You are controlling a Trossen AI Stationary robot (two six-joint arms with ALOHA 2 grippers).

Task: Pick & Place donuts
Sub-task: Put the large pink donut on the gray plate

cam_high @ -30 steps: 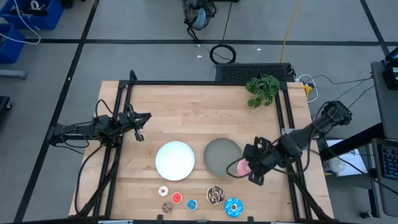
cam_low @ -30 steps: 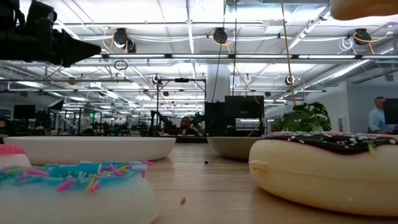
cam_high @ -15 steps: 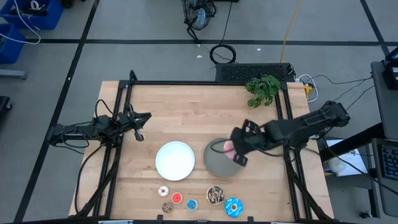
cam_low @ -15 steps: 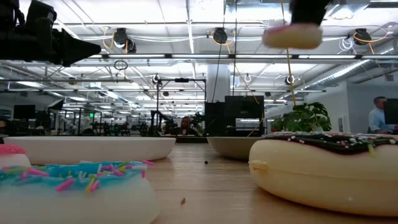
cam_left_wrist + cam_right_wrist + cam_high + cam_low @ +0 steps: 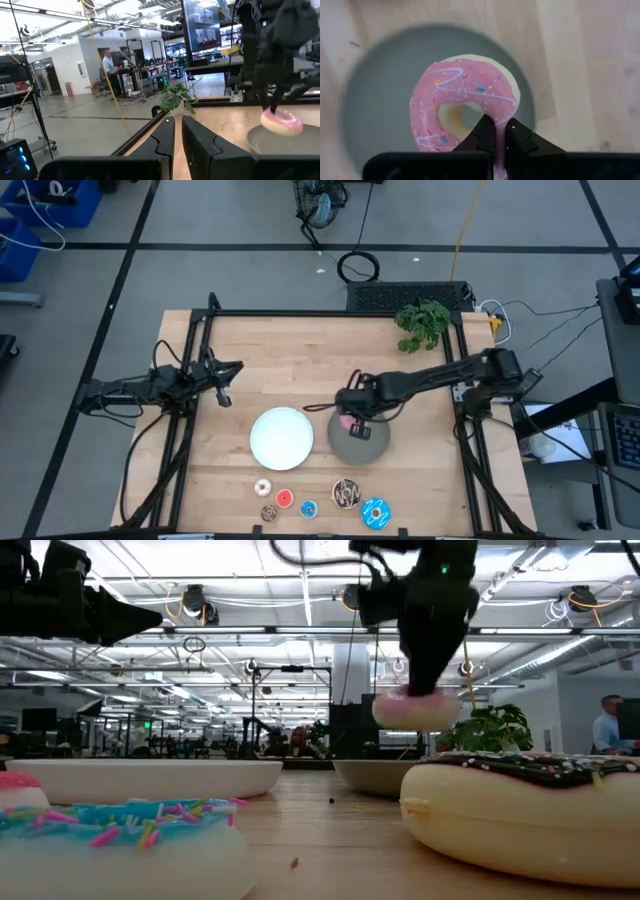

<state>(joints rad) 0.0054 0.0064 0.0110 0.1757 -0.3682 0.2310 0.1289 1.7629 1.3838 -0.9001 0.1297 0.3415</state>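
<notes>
Now the right gripper (image 5: 352,420) pinches the pink donut (image 5: 465,105) by its rim, fingers clamped tight on it, and holds it just above the round grey plate (image 5: 366,442) without touching it. Beside that plate lies the white plate (image 5: 281,437). Near the table's front edge sit the brown streaked donut (image 5: 346,493), the blue sprinkled donut (image 5: 376,513) and four tiny rings. Off at the table's left side, the left gripper (image 5: 226,380) waits with its fingers nearly together, holding nothing.
</notes>
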